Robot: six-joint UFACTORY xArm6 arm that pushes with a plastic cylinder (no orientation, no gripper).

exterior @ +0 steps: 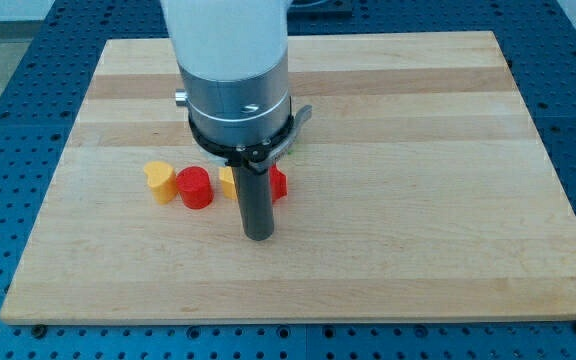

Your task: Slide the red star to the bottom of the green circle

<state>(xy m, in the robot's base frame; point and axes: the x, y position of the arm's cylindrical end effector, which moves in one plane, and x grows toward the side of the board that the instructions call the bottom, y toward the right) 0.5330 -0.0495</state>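
resting on the wooden board, my tip held nothing and stood just below a red block, shape hidden by the rod. i saw no green circle clearly.

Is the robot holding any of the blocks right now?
No, nothing is held. My tip only pushes; it rests on the wooden board, just below the red block and yellow block partly hidden behind the rod.
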